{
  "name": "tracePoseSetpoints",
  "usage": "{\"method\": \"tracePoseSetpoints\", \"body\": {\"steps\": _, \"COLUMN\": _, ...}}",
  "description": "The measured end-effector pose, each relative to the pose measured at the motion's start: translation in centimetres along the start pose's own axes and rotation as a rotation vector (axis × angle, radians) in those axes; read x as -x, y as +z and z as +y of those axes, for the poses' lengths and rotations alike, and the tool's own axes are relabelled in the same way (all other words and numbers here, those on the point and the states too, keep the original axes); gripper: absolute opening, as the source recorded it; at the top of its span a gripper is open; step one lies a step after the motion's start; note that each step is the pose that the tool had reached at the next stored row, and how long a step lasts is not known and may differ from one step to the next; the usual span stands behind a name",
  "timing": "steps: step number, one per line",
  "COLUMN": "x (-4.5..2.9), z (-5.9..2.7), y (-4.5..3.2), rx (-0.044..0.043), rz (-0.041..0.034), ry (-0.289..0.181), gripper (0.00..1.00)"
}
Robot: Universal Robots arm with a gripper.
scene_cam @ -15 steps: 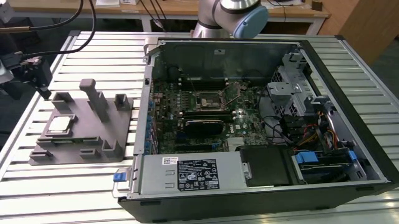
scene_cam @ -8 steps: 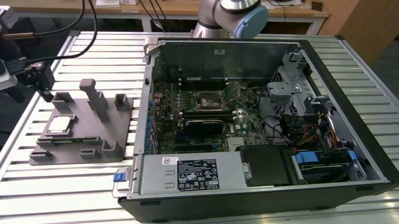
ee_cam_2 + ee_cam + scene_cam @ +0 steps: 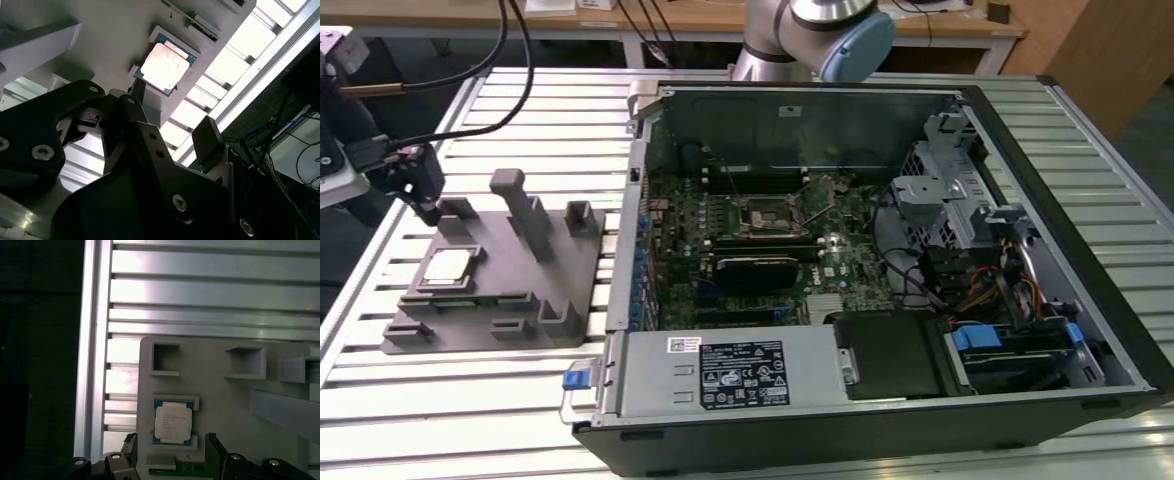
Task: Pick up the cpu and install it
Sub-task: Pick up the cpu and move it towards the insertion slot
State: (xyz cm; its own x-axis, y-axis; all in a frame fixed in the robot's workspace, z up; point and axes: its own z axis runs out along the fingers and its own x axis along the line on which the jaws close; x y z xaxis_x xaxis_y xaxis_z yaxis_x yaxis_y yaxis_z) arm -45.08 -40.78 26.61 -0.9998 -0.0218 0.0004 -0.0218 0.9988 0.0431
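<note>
exterior view's left: gripper (image 3: 427,210) hovers, jaws open wide and empty, cpu (image 3: 447,268) lying just below in its fixture (image 3: 507,265).

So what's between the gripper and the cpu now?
Nothing. In the first wrist view the open gripper hangs clear of the cpu, which sits in the fixture; the gap is bare.

Exterior view high, overlooking table (image 3: 454,400); both wrist views close, sharing cpu (image 3: 172,423) on fixture (image 3: 210,390).
</note>
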Motion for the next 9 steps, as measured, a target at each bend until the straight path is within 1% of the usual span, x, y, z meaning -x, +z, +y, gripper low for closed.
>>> {"method": "tracePoseSetpoints", "body": {"steps": 9, "x": 0.02, "z": -0.07, "y": 1.48, "rx": 0.0, "rz": -0.0001, "ry": 0.0, "gripper": 0.65}}
